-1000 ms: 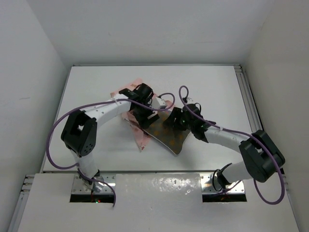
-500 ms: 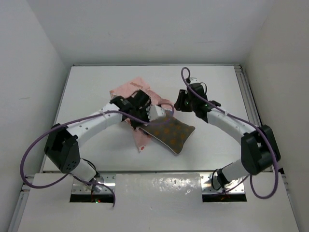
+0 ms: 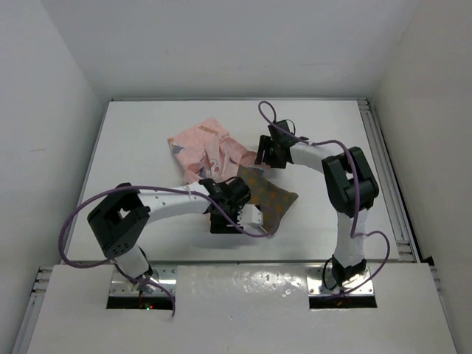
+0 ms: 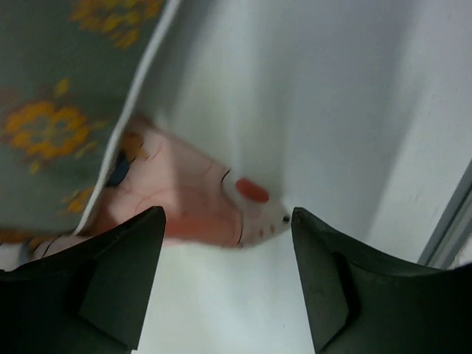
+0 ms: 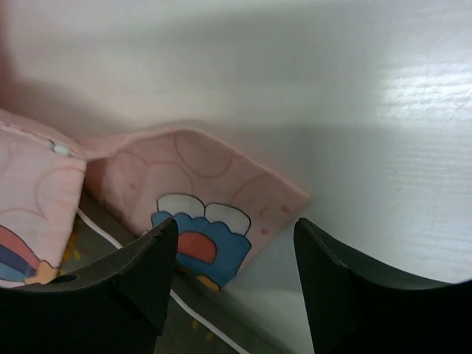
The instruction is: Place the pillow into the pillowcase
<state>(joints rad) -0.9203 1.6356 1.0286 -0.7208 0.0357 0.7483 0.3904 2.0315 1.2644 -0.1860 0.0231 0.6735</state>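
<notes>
L gripper [image 3: 228, 214] sits nearest, at the near-left edge of the pillow [image 3: 271, 199]. Jaws wide, nothing btwn them. Wrist view: a pink pillowcase [image 3: 203, 147] corner pokes from under the pillow just ahead. Pillow lies mid-table [image 3: 140, 133], overlapping the pillowcase, which spreads far-left. R gripper [image 3: 267, 153] is at the far edge, jaws wide, empty, over another pillowcase corner.

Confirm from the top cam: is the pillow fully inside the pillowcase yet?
No, the pillow's olive-brown face shows largely bare next to the pink pillowcase.
</notes>
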